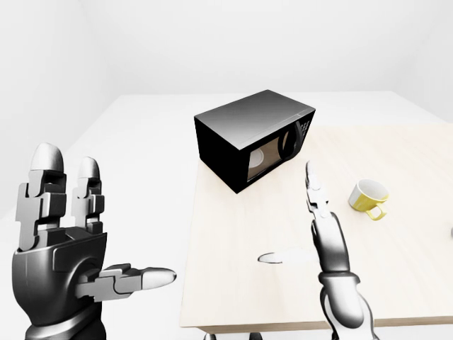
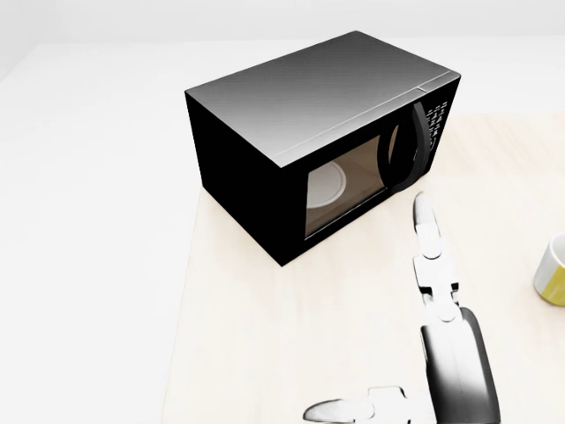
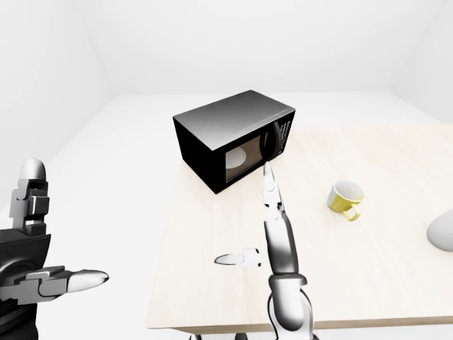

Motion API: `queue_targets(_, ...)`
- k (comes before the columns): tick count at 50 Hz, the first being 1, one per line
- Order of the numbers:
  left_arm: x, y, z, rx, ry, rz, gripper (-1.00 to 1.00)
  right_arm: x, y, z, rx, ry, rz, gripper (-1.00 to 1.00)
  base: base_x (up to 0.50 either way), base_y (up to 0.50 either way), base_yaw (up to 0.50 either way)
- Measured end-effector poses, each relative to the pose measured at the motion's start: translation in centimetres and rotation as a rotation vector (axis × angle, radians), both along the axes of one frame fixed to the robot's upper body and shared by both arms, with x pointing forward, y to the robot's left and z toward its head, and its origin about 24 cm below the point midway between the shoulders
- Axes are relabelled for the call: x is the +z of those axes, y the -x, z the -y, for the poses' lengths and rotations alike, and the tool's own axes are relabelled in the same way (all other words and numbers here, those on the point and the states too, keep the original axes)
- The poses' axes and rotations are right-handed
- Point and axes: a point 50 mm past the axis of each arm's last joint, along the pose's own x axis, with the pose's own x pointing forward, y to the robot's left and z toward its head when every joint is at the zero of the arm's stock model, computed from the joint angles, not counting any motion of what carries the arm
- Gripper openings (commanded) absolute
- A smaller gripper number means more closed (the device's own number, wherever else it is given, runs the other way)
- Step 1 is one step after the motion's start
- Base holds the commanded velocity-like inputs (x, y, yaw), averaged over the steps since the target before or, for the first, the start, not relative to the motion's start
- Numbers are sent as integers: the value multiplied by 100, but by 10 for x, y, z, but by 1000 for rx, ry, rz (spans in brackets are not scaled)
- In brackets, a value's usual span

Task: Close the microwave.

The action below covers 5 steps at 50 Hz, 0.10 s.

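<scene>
A black microwave (image 2: 318, 132) stands at an angle on the pale wooden table (image 2: 256, 353). Its glass door (image 2: 349, 190) lies flush with the body, the curved handle (image 2: 415, 146) is at the door's right, and a white plate (image 2: 325, 187) shows through the window. My right hand (image 2: 402, 327) is open below the door, fingers (image 2: 433, 256) stretched toward it without touching and thumb spread to the left. At the bottom left of the left-eye view, my left hand (image 1: 99, 227) is raised off the table, open and holding nothing.
A yellow mug (image 1: 368, 198) stands on the table to the right of the microwave. A grey rounded thing (image 3: 442, 230) shows at the right edge of the right-eye view. The table's left edge (image 1: 190, 269) runs below the microwave; white floor lies beyond.
</scene>
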Motion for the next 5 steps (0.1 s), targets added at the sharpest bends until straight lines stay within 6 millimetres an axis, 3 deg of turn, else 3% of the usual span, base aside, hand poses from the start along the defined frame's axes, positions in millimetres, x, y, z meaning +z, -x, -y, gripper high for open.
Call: queue_targets(5, 0, 0, 0, 0, -1, 0, 100, 4, 6, 1, -4, -5, 16, 100, 0, 0, 0)
